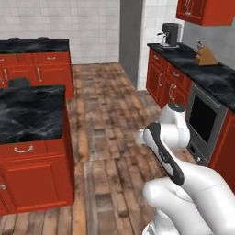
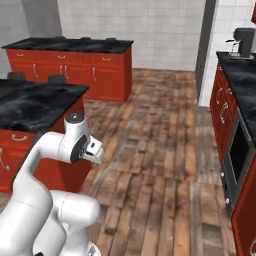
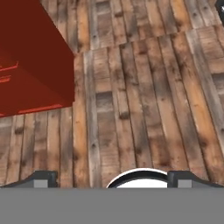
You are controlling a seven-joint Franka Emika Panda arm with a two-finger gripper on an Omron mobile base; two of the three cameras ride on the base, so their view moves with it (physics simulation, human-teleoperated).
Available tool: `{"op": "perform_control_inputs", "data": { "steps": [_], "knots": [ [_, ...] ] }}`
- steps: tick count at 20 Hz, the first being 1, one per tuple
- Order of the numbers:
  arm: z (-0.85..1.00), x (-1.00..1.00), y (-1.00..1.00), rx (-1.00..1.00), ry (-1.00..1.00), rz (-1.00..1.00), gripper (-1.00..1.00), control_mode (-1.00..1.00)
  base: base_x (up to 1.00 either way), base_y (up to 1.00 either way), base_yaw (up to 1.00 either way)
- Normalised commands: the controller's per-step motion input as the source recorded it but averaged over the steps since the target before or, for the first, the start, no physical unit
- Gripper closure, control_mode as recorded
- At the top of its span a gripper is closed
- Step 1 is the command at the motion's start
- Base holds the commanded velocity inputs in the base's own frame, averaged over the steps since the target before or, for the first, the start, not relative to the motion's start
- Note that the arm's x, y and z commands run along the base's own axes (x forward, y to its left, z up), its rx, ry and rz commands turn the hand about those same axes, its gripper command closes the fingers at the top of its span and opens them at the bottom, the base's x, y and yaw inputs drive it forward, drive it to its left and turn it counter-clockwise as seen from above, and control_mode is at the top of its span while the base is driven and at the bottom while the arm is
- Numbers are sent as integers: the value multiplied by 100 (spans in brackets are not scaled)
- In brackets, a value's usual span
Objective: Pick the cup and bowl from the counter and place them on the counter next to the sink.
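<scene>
Black marble counter [image 1: 30,112], wooden floor [image 1: 110,137]

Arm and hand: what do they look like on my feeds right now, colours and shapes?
The arm is glossy white, built of rounded, bulbous segments, with dark grey bands at the joints and a round grey-ringed cap on the top joint. No cables show. The hand shows two small dark grey finger tips with lighter grey pads.

Glossy black marble-look counter [image 1: 27,112], worn wooden plank floor [image 3: 144,96], smooth red-painted cabinets [image 1: 36,176], matt white wall tiles [image 2: 150,25], metal drawer handles [image 1: 23,148]
</scene>
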Motion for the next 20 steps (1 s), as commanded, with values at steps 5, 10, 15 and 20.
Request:
{"op": "perform_control_inputs", "data": {
  "steps": [5,10,15,20],
  "knots": [
    [0,0,0,0,0,0,-100,100,0,100,-25],
    [0,0,0,0,0,0,-100,100,-8,100,-21],
    [0,0,0,0,0,0,-100,100,-35,100,-10],
    [0,0,0,0,0,0,-100,100,-32,100,1]
  ]
}}
